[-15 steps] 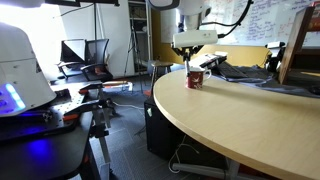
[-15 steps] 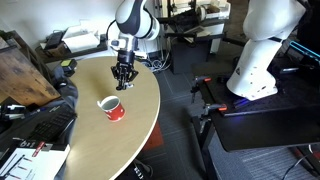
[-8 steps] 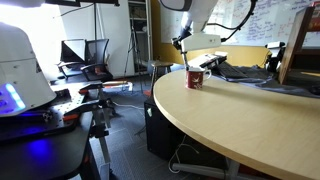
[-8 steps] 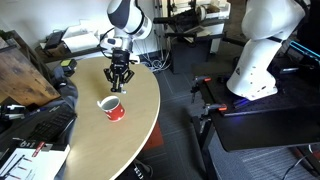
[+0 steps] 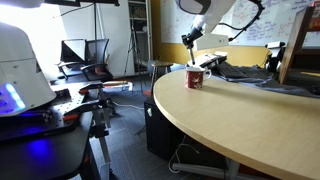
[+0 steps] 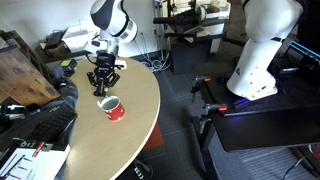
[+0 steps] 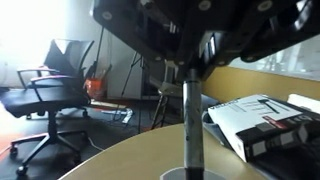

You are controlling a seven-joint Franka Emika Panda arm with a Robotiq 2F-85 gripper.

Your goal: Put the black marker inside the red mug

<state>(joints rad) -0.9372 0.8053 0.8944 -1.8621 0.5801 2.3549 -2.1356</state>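
Observation:
My gripper (image 7: 192, 72) is shut on the black marker (image 7: 192, 125), which hangs upright from the jaws in the wrist view. Its lower end points at the rim of the red mug (image 7: 190, 176), just visible at the bottom edge. In both exterior views the gripper (image 5: 189, 39) (image 6: 103, 84) hovers above the table, a little above and beside the red mug (image 5: 194, 78) (image 6: 113, 108). The mug stands upright near the table's edge, with a whitish patch on its side. The marker is small but can be made out in the first exterior view.
The round wooden table (image 6: 135, 125) (image 5: 240, 125) carries a black-and-white box (image 7: 262, 115) beside the mug. Dark bags and papers (image 6: 35, 130) lie along one side. Office chairs (image 7: 55, 90) and a stool stand on the floor around it, and a white machine is over a black table.
The gripper has moved with the marker a little up and sideways near the mug and now hangs nearly over it. The mug has not moved.

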